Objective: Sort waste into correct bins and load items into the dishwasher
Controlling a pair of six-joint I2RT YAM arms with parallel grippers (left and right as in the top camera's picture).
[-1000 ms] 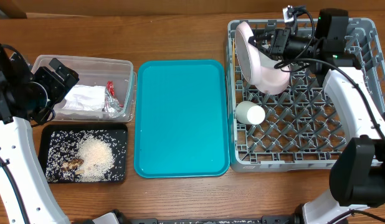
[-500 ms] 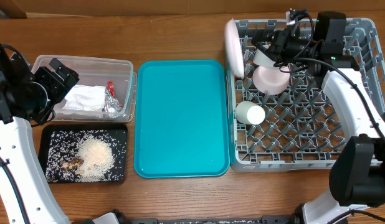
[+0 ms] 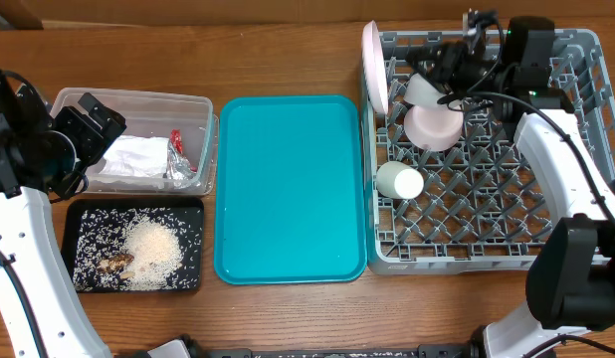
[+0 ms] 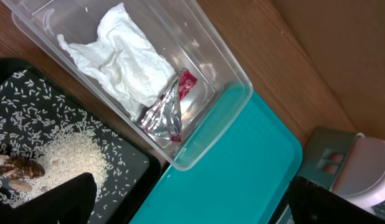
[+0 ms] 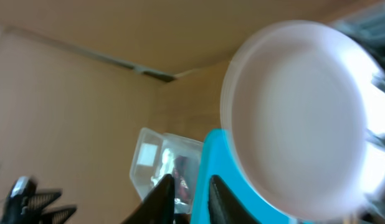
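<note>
**While Standing on Edge: plate Hard Against the Left Wall of the rack**

Round and white with a pinkish rim, upright in the far-left corner of the grey rack. Runs along the left lattice wall and rises a little above its top edge. Right end effector just beside it on the inner side, above the pegs. Fingers narrowly apart in the right wrist view, with nothing between them. Beyond them the clear tub and teal tray, and to the right the blurred face of the plate; cannot tell whether anything touches it.

Pinkish-white bowl among the pegs, just right of the plate. Small white cup on its side, nearer the middle of the left wall. Open room in the right half and the near rows of the rack: only upright pegs.

On the other side, left end effector over the far-left part of the clear tub, fingers wide apart and holding nothing. Inside the tub, napkin and foil wrapper touching, toward the right wall. Black tray directly on the near side of the tub, edges almost meeting. Carries a heap of rice with brownish scraps at its left.

Teal tray between the bins and the rack, left edge just beside the tub, right edge close to the rack wall. Wide strip of bare bench along the far edge.
</note>
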